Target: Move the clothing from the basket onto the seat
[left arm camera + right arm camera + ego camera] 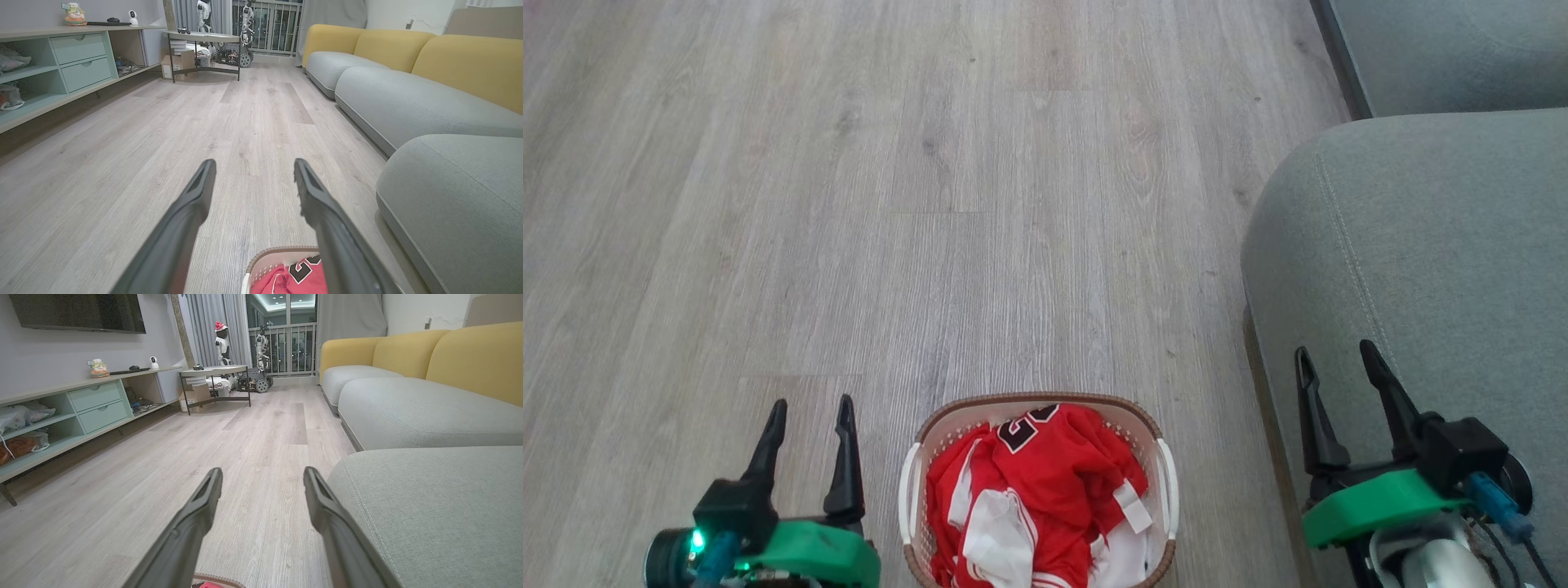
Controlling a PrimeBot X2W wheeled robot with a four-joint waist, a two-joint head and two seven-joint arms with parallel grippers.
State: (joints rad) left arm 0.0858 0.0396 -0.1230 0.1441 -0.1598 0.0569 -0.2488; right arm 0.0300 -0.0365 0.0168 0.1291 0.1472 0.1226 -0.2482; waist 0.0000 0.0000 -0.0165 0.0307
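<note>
Pale wood-plank floor, living room. Basket on floor at bottom centre of head view, near end cut off by frame edge. Clothing heaped inside, red with white panels; black numerals partly folded under, not fully readable. Seat to the right, apart from basket. Left gripper beside basket, fingers wide, holding nothing. Right gripper over seat edge, likewise wide, holding nothing.

My red clothing, shiny with white stripes and black numbers, lies crumpled in the small cream basket with a brown rim. The basket stands on the floor, near the big grey-green seat.
</note>
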